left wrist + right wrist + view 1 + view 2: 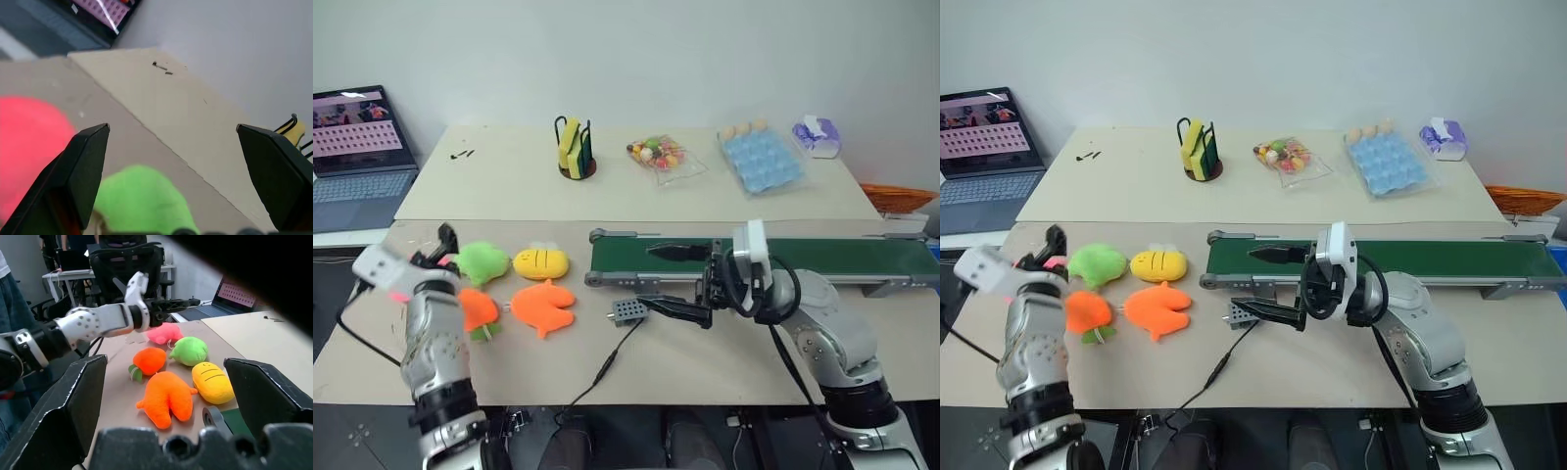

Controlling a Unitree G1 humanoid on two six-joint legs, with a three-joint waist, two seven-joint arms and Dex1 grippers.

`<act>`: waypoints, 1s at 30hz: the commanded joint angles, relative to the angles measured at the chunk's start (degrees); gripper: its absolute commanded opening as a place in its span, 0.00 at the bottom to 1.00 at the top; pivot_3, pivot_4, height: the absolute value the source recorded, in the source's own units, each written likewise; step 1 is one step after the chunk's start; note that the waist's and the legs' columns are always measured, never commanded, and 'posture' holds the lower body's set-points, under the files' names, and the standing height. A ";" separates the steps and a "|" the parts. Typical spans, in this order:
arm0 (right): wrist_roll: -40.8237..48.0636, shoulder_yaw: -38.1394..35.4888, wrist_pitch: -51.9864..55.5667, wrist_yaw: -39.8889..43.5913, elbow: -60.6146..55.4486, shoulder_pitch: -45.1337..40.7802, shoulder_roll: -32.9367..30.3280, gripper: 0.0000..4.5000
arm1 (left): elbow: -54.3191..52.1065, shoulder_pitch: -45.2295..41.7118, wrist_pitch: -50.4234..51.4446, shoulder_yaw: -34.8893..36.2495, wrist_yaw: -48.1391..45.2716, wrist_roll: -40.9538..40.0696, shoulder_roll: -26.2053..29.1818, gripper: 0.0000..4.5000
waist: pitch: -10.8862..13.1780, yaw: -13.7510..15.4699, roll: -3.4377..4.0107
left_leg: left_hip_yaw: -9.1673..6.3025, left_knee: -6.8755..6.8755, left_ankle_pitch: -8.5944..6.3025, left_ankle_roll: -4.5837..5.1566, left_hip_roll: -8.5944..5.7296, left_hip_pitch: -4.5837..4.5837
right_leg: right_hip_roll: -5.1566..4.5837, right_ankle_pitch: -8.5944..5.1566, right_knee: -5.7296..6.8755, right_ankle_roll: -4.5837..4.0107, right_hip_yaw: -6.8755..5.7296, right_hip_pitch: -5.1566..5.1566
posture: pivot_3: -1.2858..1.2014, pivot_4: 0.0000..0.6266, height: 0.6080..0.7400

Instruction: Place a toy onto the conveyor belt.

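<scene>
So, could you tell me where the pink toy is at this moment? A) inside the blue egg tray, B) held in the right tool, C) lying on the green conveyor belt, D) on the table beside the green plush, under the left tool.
D: the pink toy lies on the table next to the green plush, just under the left tool, whose fingers stand open and empty; the conveyor belt carries nothing.

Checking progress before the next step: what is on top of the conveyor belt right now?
The visible green surface of the conveyor belt carries no toy. The right pincer covers a stretch near its left end, so that part cannot be checked.
</scene>
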 commanded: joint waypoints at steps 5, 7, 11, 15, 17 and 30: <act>-2.89 0.90 -2.22 0.64 2.67 -0.04 1.39 1.00 | -5.93 12.40 6.34 10.57 1.94 -21.56 -0.55 0.98 | 0.00 -0.01 0.00 | 0.03 0.00 0.00 0.00 -0.01 0.13 | 0.00 0.01 0.03 -0.02 -0.01 0.14 | 0.52 0.24 1.00; -3.06 1.09 -2.17 0.75 2.67 0.19 1.52 1.00 | -3.34 12.68 7.23 11.38 1.14 -24.23 0.74 0.98 | 0.01 0.74 -0.01 | 0.02 0.00 0.00 0.00 -0.01 0.13 | 0.01 0.02 0.03 -0.04 -0.06 0.18 | 0.52 0.24 1.00; -2.67 0.77 -1.42 0.31 1.79 0.34 2.31 1.00 | 8.37 9.30 7.50 12.24 1.24 -24.27 4.82 0.98 | 0.01 1.48 -0.01 | -0.03 0.00 0.03 -0.02 -0.01 0.35 | 0.03 0.02 0.00 -0.07 -0.17 0.51 | 0.52 0.24 1.00; -2.78 0.61 -1.12 -0.43 1.15 0.58 2.79 1.00 | 15.57 5.29 8.59 11.22 -1.71 -24.11 7.80 0.98 | 0.00 1.24 -0.06 | -0.06 0.00 0.02 -0.01 -0.01 0.60 | 0.03 0.00 -0.19 -0.05 -0.22 0.88 | 0.52 0.24 1.00; -2.22 0.42 -0.93 -0.72 0.67 1.26 3.09 1.00 | 21.34 2.31 8.61 11.29 -3.04 -23.55 9.40 0.98 | 0.00 1.41 -0.06 | -0.07 0.00 0.02 -0.01 -0.01 0.60 | 0.02 0.00 -0.19 -0.04 -0.23 0.88 | 0.52 0.24 1.00; 0.11 -1.04 -10.25 2.23 3.83 12.17 11.26 1.00 | 46.24 -8.60 6.55 11.98 -16.51 -17.95 17.12 0.98 | -0.12 1.41 0.22 | -0.14 -0.08 0.02 -0.01 0.00 1.10 | 0.03 -0.29 -0.01 0.29 -0.30 1.24 | 0.52 0.24 1.00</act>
